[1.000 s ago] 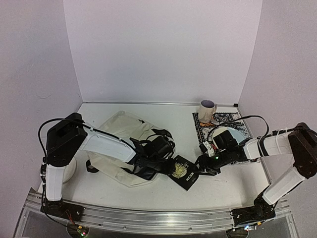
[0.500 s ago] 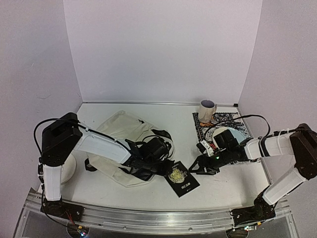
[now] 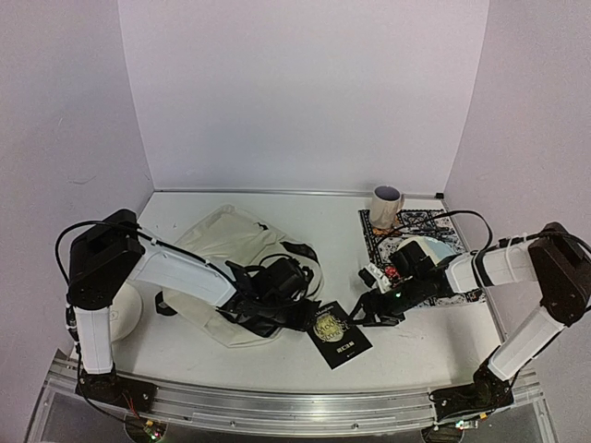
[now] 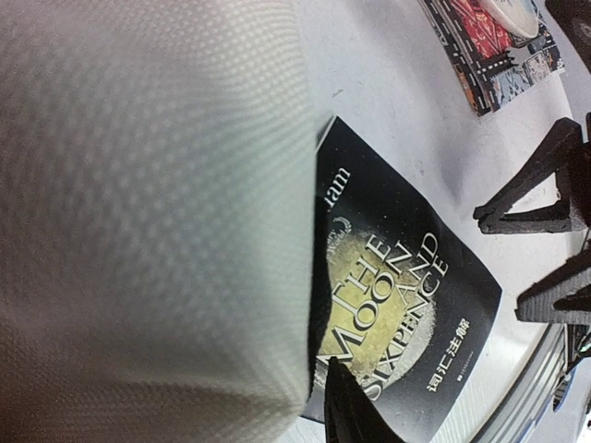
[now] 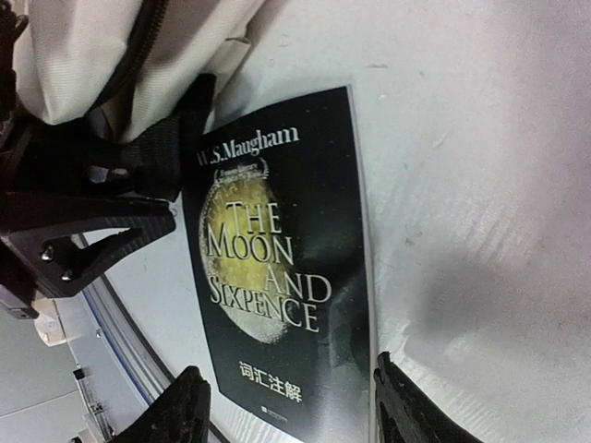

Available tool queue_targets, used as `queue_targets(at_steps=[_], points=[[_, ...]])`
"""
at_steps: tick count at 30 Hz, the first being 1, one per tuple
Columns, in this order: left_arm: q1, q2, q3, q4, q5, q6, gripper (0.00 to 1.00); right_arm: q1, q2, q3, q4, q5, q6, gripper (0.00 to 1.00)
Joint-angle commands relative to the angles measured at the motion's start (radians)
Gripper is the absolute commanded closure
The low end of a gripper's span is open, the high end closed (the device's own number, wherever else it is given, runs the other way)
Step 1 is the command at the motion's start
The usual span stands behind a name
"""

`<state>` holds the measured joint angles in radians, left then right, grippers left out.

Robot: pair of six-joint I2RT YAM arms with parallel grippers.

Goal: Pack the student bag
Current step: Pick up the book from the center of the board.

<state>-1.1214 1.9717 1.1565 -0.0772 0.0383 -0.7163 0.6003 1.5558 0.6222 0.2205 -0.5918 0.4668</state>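
The student bag (image 3: 222,242), cream fabric with black zipper lines and straps, lies on the left of the table. My left gripper (image 3: 294,314) is shut on its lower right edge; in the left wrist view the bag's fabric (image 4: 148,212) hides all but one of its fingers (image 4: 355,411). A black book (image 3: 338,334) titled "The Moon and Sixpence" lies flat just right of the bag's opening, one corner under the fabric. My right gripper (image 5: 295,411) stands open over the book's (image 5: 277,258) lower end, a fingertip at each side, not gripping it.
A patterned mat (image 3: 417,227) at the back right carries a cream mug (image 3: 386,205) and a pale plate (image 3: 436,249). A white round object (image 3: 126,310) sits by the left arm's base. The metal rail (image 3: 277,406) runs along the near edge.
The right gripper has opened wider and shifted left along the book, which now lies flatter and a little nearer. The left gripper with the bag's edge has drawn slightly left.
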Motion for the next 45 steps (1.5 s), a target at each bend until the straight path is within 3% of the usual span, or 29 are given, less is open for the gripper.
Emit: queue_targets(at_steps=[1, 6, 15, 22, 32, 36, 45], points=[[0.015, -0.07, -0.022, -0.022, 0.019, -0.053, 0.68, 0.002, -0.014, 0.041, -0.111, 0.091, 0.005, 0.38], [-0.003, -0.077, -0.035, -0.021, 0.093, -0.103, 0.68, 0.025, 0.025, 0.042, -0.129, 0.075, 0.007, 0.38], [-0.052, -0.052, -0.041, -0.022, 0.158, -0.13, 0.79, 0.097, 0.124, 0.061, -0.088, 0.043, 0.049, 0.38], [-0.055, 0.013, -0.028, -0.016, 0.165, -0.134, 0.83, 0.127, 0.146, 0.045, 0.075, -0.07, 0.125, 0.39], [-0.048, -0.048, -0.094, 0.075, 0.121, -0.163, 0.86, 0.133, 0.127, 0.027, 0.231, -0.165, 0.184, 0.42], [-0.038, -0.085, -0.153, 0.154, 0.118, -0.197, 0.86, 0.135, 0.133, 0.025, 0.257, -0.171, 0.196, 0.55], [-0.035, -0.17, -0.184, 0.168, 0.079, -0.19, 0.82, 0.135, 0.126, -0.001, 0.256, -0.124, 0.206, 0.96]])
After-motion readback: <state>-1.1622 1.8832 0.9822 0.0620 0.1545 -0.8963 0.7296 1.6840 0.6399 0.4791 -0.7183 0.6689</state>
